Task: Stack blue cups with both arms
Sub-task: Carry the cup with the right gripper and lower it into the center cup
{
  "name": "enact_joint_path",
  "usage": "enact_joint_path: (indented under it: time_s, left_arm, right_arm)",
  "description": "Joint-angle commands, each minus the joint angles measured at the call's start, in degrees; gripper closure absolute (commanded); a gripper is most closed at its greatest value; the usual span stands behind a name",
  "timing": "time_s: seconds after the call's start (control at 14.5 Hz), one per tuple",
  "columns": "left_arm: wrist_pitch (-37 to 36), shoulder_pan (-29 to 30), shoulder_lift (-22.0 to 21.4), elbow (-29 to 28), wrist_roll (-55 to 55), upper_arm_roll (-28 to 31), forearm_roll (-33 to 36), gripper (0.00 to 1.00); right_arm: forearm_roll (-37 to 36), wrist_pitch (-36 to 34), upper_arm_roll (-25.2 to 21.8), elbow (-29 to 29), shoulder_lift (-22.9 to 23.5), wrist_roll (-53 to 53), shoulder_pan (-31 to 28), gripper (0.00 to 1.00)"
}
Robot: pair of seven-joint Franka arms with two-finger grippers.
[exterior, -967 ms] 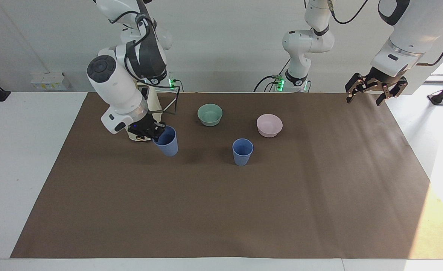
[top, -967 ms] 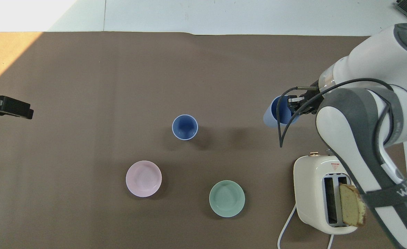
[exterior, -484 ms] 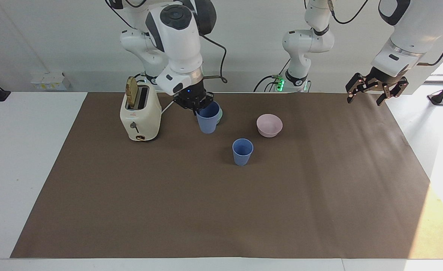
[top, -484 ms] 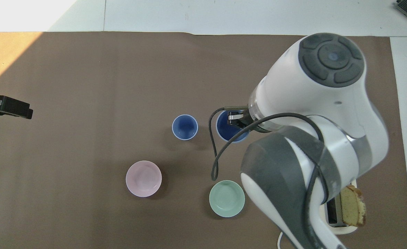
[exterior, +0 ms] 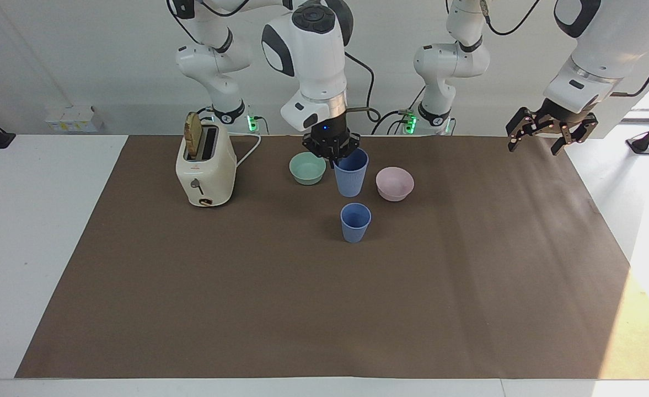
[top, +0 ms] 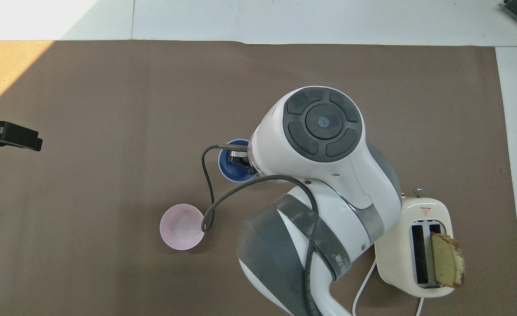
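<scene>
One blue cup stands upright on the brown mat, open end up. My right gripper is shut on the rim of the second blue cup and holds it upright in the air, just above the standing cup and apart from it. In the overhead view the held cup and the right gripper cover the standing cup. My left gripper is open and empty in the air over the mat's edge at the left arm's end; it also shows in the overhead view, and that arm waits.
A mint-green bowl and a pink bowl sit nearer to the robots than the standing cup, one on each side of the held cup. A cream toaster with a bread slice stands toward the right arm's end.
My right arm has swung the held blue cup from beside the toaster, past the green bowl, to over the standing cup. The left arm has not moved.
</scene>
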Motion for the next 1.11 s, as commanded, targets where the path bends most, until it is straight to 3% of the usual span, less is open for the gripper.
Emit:
enact_joint_path:
  time_s: [0.0, 0.21, 1.04]
  left_arm:
    - [0.30, 0.63, 0.39, 0.45, 0.03, -0.61, 0.90, 0.00]
    - [0.30, 0.63, 0.39, 0.45, 0.03, -0.61, 0.82, 0.00]
    - [0.39, 0.63, 0.39, 0.45, 0.03, -0.61, 0.73, 0.00]
  right_arm:
    - [-1.48, 1.97, 0.18, 0.68, 2.84, 1.19, 0.39, 1.00]
    - [-1.40, 5.47, 0.09, 0.42, 4.00, 1.19, 0.58, 1.00]
    - [-1.57, 8.65, 0.09, -4.24, 6.37, 1.19, -0.04, 1.00]
